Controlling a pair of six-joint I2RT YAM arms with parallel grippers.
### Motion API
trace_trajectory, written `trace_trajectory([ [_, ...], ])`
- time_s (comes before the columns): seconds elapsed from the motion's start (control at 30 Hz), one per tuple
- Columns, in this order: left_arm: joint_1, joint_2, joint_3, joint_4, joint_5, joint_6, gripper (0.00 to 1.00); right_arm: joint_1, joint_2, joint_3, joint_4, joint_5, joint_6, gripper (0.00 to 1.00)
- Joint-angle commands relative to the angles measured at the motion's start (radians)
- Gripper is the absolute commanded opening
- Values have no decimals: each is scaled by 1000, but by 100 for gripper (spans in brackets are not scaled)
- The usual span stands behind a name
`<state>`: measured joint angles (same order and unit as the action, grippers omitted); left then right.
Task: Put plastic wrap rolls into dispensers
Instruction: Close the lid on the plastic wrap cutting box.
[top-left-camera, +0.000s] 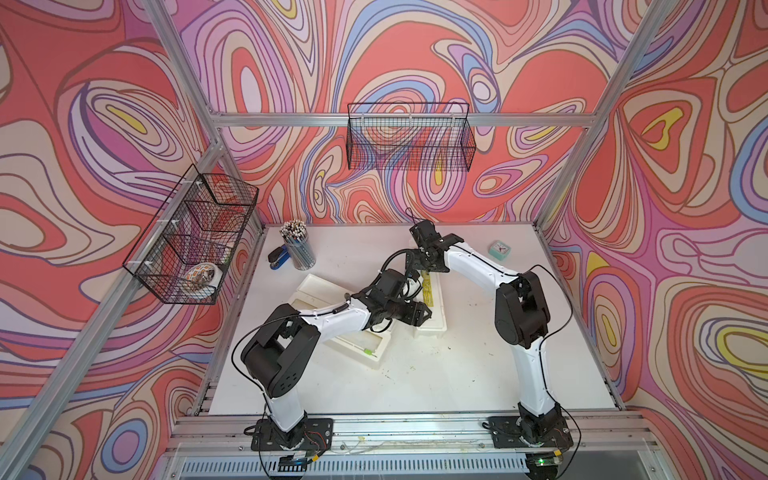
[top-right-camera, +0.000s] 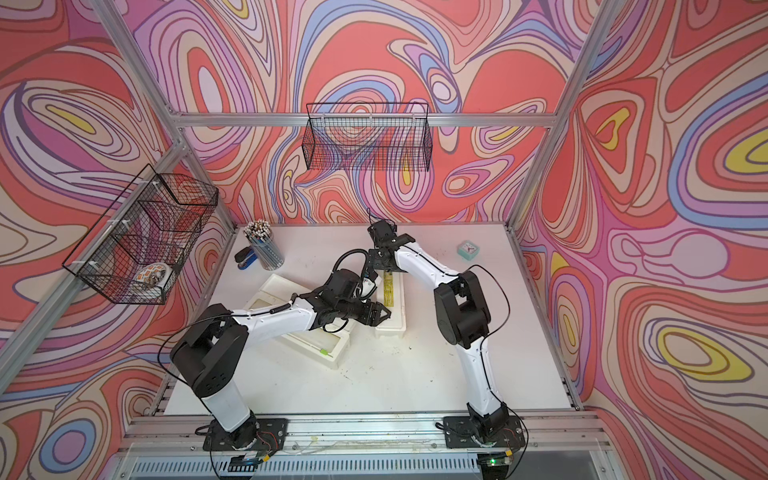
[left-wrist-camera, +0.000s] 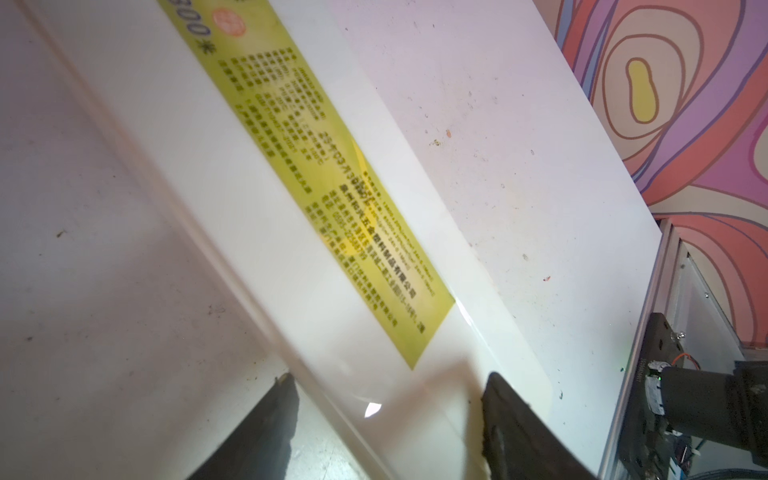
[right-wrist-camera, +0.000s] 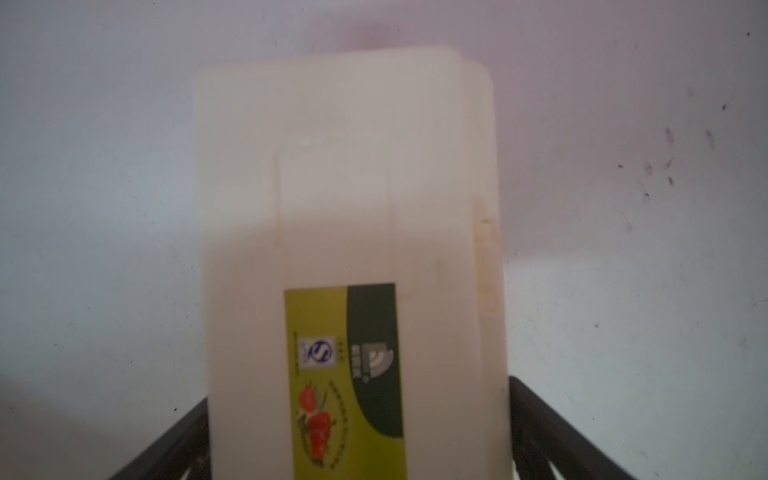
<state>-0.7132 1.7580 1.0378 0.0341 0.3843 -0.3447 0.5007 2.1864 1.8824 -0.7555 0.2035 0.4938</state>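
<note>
Dispenser (top-left-camera: 436, 320), lid closed: left gripper (left-wrist-camera: 390, 378) and right gripper (right-wrist-camera: 357, 390) are straddling its ends, likely steadying it; clamped or not, I cannot tell.

One dispenser (top-left-camera: 437, 318) (top-right-camera: 397, 318) (left-wrist-camera: 232, 216) (right-wrist-camera: 332, 187), a long cream-white box, lay flat and closed near the table's middle with its long side running from front to back. Its lid carried a yellow label strip (top-left-camera: 427, 291) (top-right-camera: 389, 291) (left-wrist-camera: 324, 183) (right-wrist-camera: 328, 374) with dark print, and one end of the strip had a dark green panel and a red picture. The other dispenser (top-left-camera: 357, 345) (top-right-camera: 332, 359) lay open and slanted just to the left of it, the near ends close together, with a small green slider tab (top-left-camera: 368, 351) (top-right-camera: 323, 352) inside its near end.
</note>
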Motion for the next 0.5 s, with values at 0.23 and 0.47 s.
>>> trace_trajectory([
  [0.23,-6,117,-27,-212,-58,33,63,-42,86,153,-28,-84,-61,98],
  [0.47,-6,132,-19,-237,-63,23,59,-56,127,235,-28,-75,-73,98],
])
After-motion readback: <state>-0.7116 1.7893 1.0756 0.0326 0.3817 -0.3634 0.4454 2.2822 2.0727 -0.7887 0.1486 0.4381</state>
